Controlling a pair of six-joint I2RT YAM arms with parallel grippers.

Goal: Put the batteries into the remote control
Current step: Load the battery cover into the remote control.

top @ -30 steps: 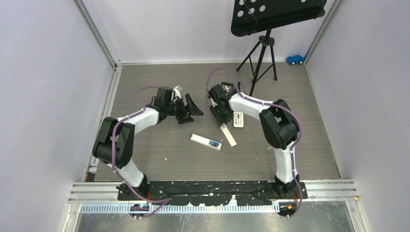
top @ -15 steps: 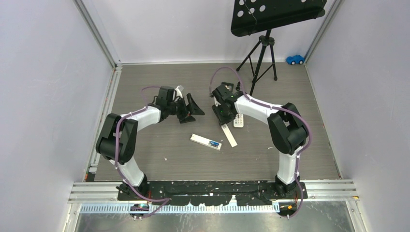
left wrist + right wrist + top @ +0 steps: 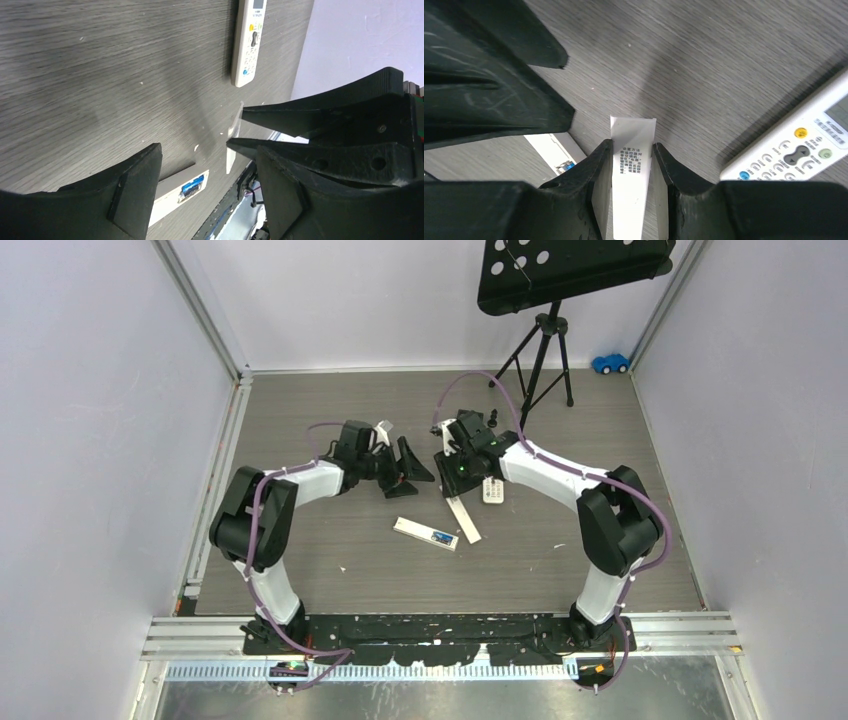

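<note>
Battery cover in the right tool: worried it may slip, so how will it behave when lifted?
The battery cover looks thin and flat, so probably light and fairly stiff. The right tool pinches only its narrow edges, so smooth plastic might slip or pivot. Being flat, it should not roll.

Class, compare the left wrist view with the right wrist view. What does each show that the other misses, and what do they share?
Only the left wrist view shows the pale wall. It also gives the clear look at the blue battery.
Only the right wrist view shows the print on the cover.
Both views show the open left gripper, the right gripper shut on the cover, the button remote, the open remote and the table.
</note>
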